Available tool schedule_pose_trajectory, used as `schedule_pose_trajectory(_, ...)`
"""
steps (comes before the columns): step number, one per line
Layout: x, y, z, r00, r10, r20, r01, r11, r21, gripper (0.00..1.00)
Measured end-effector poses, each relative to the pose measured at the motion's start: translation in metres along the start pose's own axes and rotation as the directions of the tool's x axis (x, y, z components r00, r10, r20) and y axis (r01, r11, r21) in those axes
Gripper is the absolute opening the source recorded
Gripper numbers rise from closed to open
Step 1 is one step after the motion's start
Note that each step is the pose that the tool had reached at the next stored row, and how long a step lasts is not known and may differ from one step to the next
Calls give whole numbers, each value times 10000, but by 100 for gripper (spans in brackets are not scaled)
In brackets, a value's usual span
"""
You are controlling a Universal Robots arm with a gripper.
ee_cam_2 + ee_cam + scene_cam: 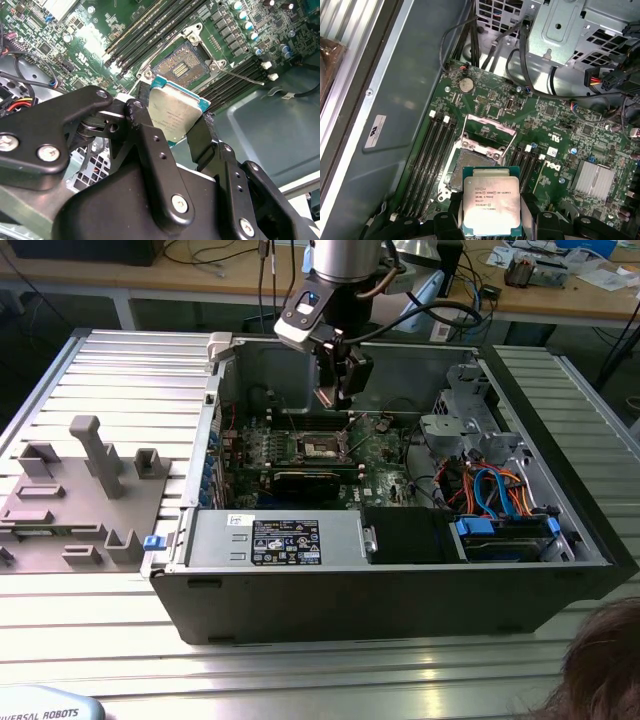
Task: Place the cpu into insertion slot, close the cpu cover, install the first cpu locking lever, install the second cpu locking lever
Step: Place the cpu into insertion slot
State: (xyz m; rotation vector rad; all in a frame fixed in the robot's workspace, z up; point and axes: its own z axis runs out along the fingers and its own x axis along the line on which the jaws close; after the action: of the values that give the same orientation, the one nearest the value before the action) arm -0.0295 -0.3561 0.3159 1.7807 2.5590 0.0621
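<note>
- Item: gripper. It hangs inside the open computer case, over the far-middle part of the green board. The jaws are closed to the width of the chip, with one black finger on each of two opposite edges.
- Item: the cpu. It is pinched between the fingers with its silver top facing the first wrist view's camera. It is held clear of the board and not yet seated.
- Item: the insertion slot. This is the dark square recess in a silver rim, directly below the gripper in the exterior view, with memory slots on both flanks. In the first wrist view the chip overlaps one edge of the recess, so the two look close to lined up but not yet square over each other.
- Item: the cpu cover. It stands swung up off the socket, leaving the recess open.
- Item: a locking lever. This thin wire rod lies unlatched beside the socket.
- Handling note (judgement): centre the chip over the recess before lowering it. Keep it level with the board and match its edges to the rim so that no corner lands first.
- Handling note (judgement): lower it straight and slowly with no sideways push, since the contact field in the recess probably bends easily.
- Risk (judgement): the raised cover and the lever sit close to the fingers and could snag them.
- Risk (judgement): a chip let go while tilted could perch on the rim.
</note>
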Motion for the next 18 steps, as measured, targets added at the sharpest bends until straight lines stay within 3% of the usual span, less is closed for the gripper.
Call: schedule_pose_trajectory(18,0,0,4,9998,187,8,-187,9998,0,54)
